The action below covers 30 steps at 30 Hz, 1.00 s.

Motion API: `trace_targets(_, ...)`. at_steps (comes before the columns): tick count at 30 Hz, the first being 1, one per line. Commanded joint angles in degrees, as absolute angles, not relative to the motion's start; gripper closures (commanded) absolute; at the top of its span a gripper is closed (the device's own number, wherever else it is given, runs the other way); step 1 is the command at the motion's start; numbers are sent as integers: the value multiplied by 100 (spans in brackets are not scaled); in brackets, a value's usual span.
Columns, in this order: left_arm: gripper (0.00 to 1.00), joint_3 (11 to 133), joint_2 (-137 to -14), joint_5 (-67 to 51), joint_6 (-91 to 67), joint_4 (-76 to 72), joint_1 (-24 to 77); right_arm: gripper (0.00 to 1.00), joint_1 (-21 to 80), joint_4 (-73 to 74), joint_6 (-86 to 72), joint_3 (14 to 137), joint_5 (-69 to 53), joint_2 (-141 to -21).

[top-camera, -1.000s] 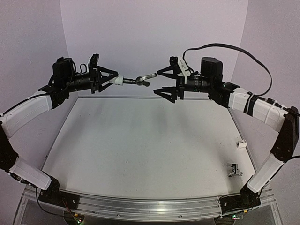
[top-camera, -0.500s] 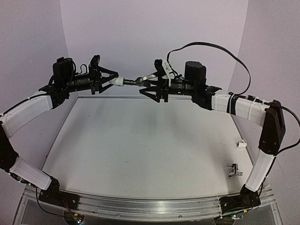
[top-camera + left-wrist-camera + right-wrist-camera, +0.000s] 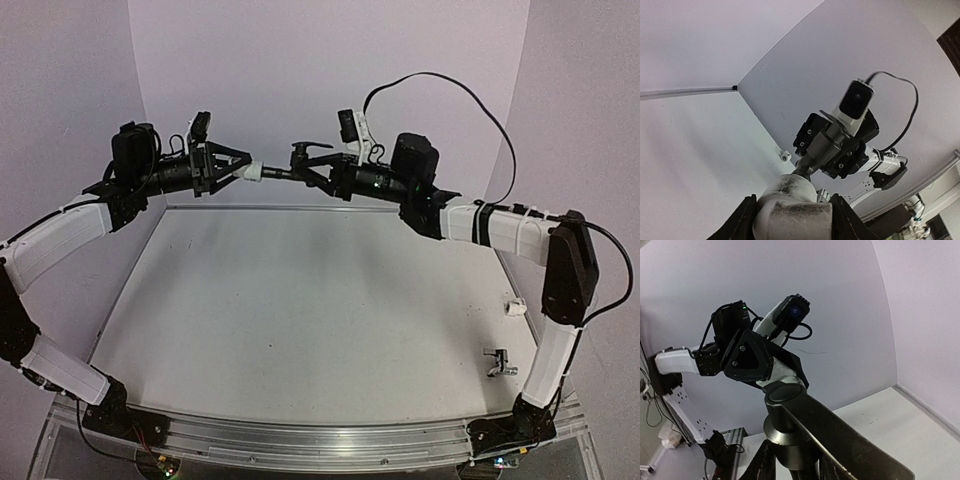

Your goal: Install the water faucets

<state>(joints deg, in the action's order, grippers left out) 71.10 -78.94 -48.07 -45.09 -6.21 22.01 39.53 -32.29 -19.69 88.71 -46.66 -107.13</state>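
High over the table's far edge, my left gripper [image 3: 243, 171] is shut on a white plastic fitting [image 3: 256, 172]. One of the water faucets, the dark one [image 3: 298, 170], sticks out of that fitting toward the right. My right gripper [image 3: 318, 174] is shut on its body. In the right wrist view the dark faucet [image 3: 790, 432] fills the space between my fingers, with its lever handle [image 3: 855, 452] running low to the right. In the left wrist view the white fitting [image 3: 790, 207] sits between my fingers. The silver faucet [image 3: 497, 362] lies on the table near the right arm's base.
A small white fitting [image 3: 516, 308] lies near the table's right edge, a little beyond the silver faucet. The table [image 3: 300, 300] has a raised rim along the far and side edges. A black cable [image 3: 450, 85] loops above the right wrist.
My right arm has swung left to the dark faucet and its jaws have closed around the faucet's body. The left arm and the white fitting have stayed in place.
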Motion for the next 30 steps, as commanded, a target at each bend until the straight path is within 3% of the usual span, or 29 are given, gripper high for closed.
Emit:
trace_targets(1,100,7063,-7590,-5253,-2950,-1497,2260,100,3936,-3701,-4582,9149,-4355,-10895)
trace_targets(8,100,6474,-6906,-6598,982,-1618,2479,100,3792,-3881,-8382,9437,-4890,-11471)
trace_targets(13,100,6655,-6921,-7069,1760,-1584,2386,100,3741,-5101,-10522,9244,-5025,-11582)
trace_targets(17,100,6768,-7149,-7030,1939,-1576,2383,88,3589,-4892,-10019,9005,-4997,-11113)
trace_targets(22,100,6937,-7216,-6040,1086,-1583,2382,44,3111,-4391,-8362,8220,-4990,-10450)
trace_targets(24,100,6936,-7135,-5163,549,-1582,2380,33,2924,-4179,-7623,7902,-5043,-10234)
trace_targets(30,100,6892,-7000,-3493,-1599,-1549,2363,19,2778,-2996,-4007,8094,-5527,-10015)
